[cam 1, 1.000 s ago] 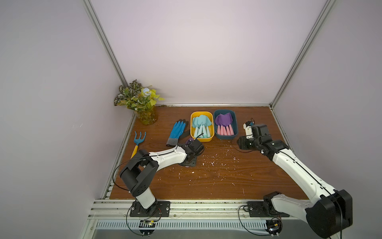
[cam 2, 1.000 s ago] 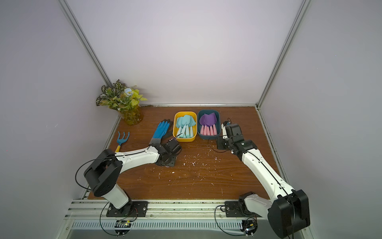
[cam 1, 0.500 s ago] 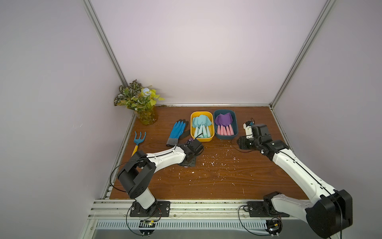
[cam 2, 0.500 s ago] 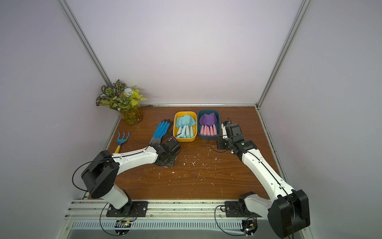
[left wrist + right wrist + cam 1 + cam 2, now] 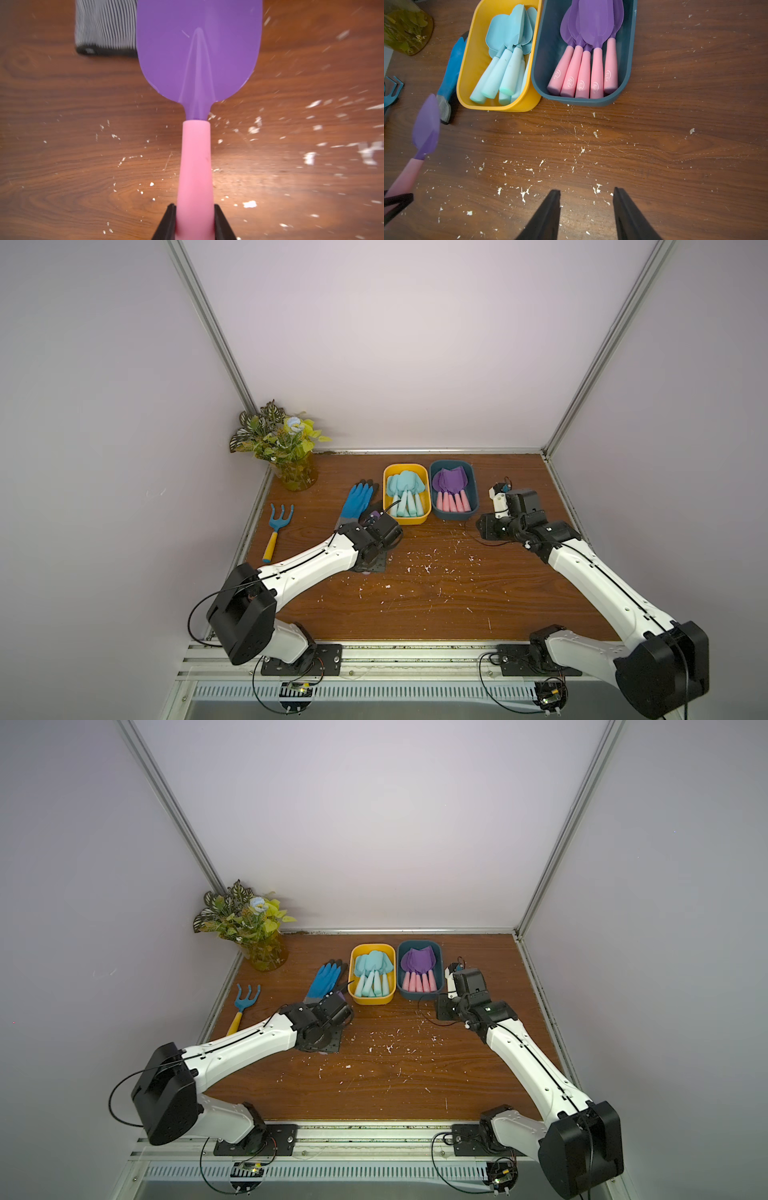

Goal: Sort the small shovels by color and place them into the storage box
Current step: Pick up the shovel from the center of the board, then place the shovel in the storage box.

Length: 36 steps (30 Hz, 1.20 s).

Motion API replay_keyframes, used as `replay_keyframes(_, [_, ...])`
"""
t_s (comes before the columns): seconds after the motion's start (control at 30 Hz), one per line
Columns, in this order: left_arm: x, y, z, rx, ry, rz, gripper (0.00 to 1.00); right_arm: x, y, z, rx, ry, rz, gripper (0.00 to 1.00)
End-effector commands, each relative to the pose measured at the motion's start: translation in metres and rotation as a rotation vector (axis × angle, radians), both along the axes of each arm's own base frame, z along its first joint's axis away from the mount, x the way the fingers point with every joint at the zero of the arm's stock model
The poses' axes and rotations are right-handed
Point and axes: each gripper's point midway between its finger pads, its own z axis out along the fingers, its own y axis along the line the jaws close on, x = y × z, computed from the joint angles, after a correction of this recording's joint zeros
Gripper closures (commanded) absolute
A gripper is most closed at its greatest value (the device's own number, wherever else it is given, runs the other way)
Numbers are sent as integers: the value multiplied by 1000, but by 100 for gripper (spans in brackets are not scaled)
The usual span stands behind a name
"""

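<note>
Far left, rake [image 5: 277, 531] and glove [image 5: 357, 502] lie on the table [image 5: 436, 601]; neither is a task item. Next, the left gripper [image 5: 195, 220] is clenched on the pink handle end of a purple shovel [image 5: 198, 52], with the blade pointing toward the glove cuff. The shovel looks lifted off the wood, just in front of the yellow box [image 5: 405, 520]. That box holds the aqua shovels [image 5: 405, 493], bunched with handles toward the robot; exact count unclear. Beside it and touching, the dark blue box [image 5: 455, 515] holds the purple shovels [image 5: 591, 31], five pink handles in a row. Far right, the right gripper [image 5: 585, 190] hovers over bare table in front of the blue box, jaws apart, holding nothing. No other loose shovel shows on the table in either top view, only white flecks [image 5: 525, 193]. Judgement: sorting is nearly done, and the held shovel looks like the last. What's left is carrying it past the yellow box to the dark blue one and releasing it there.
</note>
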Motion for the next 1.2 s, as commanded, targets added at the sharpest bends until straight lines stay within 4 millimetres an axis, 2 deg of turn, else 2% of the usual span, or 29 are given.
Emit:
replay_keyframes(0.0, [10,-14,35,-57,-58,-13,92,-5,-3,10,4,-33,0,52])
replay_keyframes(0.1, [26,-32,56,-94,-93,-40,92,-7,-8,13,-5,-44,-23,52])
replay_keyframes(0.2, [45,-59,77,-142,-118,-84,92,-10,-13,23,-8,-68,-42,52])
replay_keyframes(0.37, [83,-110,119,-241,-178,-161,93,-13,-26,43,-34,-113,-85,51])
replay_keyframes(0.53, [116,-157,144,-329,-218,-207,94,-14,-34,52,-46,-139,-120,51])
replay_keyframes(0.63, [131,-185,145,-383,-209,-235,96,-15,-36,55,-48,-145,-129,52])
replay_keyframes(0.8, [149,-222,134,-450,-178,-266,97,-16,-40,60,-54,-159,-144,51])
replay_keyframes(1.0, [171,-250,118,-489,-175,-264,98,-16,-43,62,-59,-168,-155,52])
replay_keyframes(1.17, [185,-265,94,-496,-163,-253,97,-17,-45,60,-68,-164,-154,52])
